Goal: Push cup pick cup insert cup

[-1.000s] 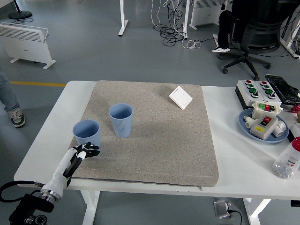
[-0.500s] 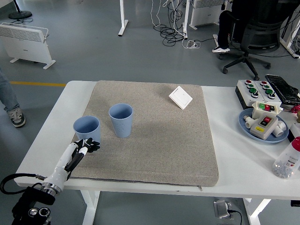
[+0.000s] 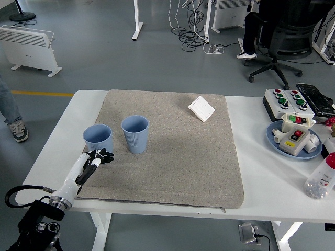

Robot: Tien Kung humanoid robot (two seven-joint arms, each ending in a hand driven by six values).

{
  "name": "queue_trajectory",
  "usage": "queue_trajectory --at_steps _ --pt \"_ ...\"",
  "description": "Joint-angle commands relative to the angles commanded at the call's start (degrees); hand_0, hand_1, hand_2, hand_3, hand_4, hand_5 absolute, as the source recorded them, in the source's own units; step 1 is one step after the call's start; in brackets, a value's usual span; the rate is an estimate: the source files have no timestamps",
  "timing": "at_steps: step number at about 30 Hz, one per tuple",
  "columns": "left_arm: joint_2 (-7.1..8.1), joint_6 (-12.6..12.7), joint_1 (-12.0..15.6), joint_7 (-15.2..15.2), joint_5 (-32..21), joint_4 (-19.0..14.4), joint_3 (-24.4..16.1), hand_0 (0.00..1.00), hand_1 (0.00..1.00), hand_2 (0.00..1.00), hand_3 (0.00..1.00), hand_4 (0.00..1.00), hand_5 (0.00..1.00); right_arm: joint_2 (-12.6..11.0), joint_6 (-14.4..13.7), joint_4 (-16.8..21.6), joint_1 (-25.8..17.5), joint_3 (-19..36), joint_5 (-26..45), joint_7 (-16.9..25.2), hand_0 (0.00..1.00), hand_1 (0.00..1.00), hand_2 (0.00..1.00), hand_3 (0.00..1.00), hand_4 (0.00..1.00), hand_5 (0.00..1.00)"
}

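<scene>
Two light blue cups stand upright on the grey mat (image 3: pixel 172 151). The left cup (image 3: pixel 97 138) is near the mat's left edge and the ribbed cup (image 3: pixel 135 134) stands just right of it, a small gap between them. My left hand (image 3: pixel 99 157) sits directly in front of the left cup, its dark fingers (image 3: pixel 104 156) extended toward the cup's base, touching or nearly touching it, holding nothing. The right arm is out of view.
A white square switch plate (image 3: pixel 201 109) lies at the mat's far right. On the table's right side are a button box (image 3: pixel 287 100), a blue plate (image 3: pixel 277 141) with devices, and a clear bottle (image 3: pixel 320 180). A person sits on an office chair (image 3: pixel 282 39) beyond.
My left hand has moved forward and slightly right behind the left cup, which has slid a little further onto the mat, closer to the ribbed cup.
</scene>
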Motion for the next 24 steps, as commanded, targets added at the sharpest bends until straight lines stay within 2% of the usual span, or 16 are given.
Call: queue_trajectory --at_steps 9,15,24 --pt "-0.10 -0.2 -3.3 -0.5 0.2 4.6 0.4 0.805 0.647 0.604 0.576 0.625 0.998 0.0 0.0 0.0 0.2 -0.2 0.0 -0.1 0.761 0.666 0.685 0.566 0.105 0.469" --pt "0.15 -0.4 -5.5 -0.7 2.2 8.1 0.3 0.805 0.644 0.601 0.576 0.621 0.998 0.0 0.0 0.0 0.2 -0.3 0.1 -0.1 0.761 0.665 0.685 0.566 0.105 0.469" --pt "0.54 -0.5 -8.3 -1.3 2.8 10.5 0.0 0.807 0.644 0.599 0.572 0.617 0.998 0.1 0.0 0.0 0.4 -0.6 0.1 -0.1 0.761 0.666 0.686 0.566 0.105 0.469"
